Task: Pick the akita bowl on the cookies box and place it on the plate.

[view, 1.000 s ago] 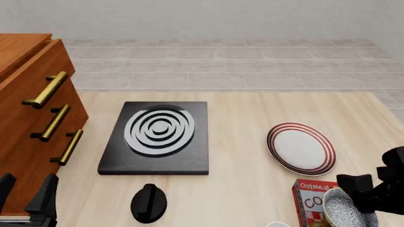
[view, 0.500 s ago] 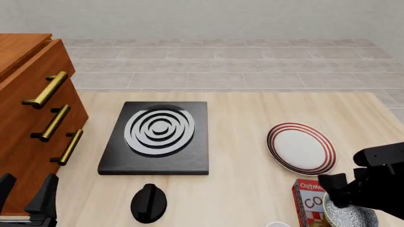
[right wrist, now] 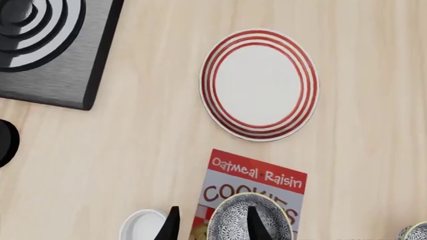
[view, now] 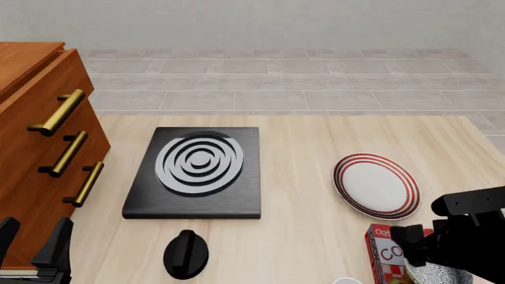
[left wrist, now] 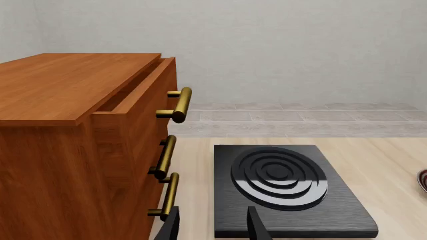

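Legible text: one item only.
Cookies box [right wrist: 248,192], red carton at the plate's 6 o'clock in the right wrist view: white lettering "Oatmeal Raisin" above "COOKIES", lower letters partly covered by the bowl.

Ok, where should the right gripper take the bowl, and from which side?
On the rim, from above. The bowl sits upright and open on the flat cookies box, so its thin edge is the only part a narrow gripper can pinch. The right gripper already points down with one finger over the inside and the other outside the left wall; lower straight down and close there.
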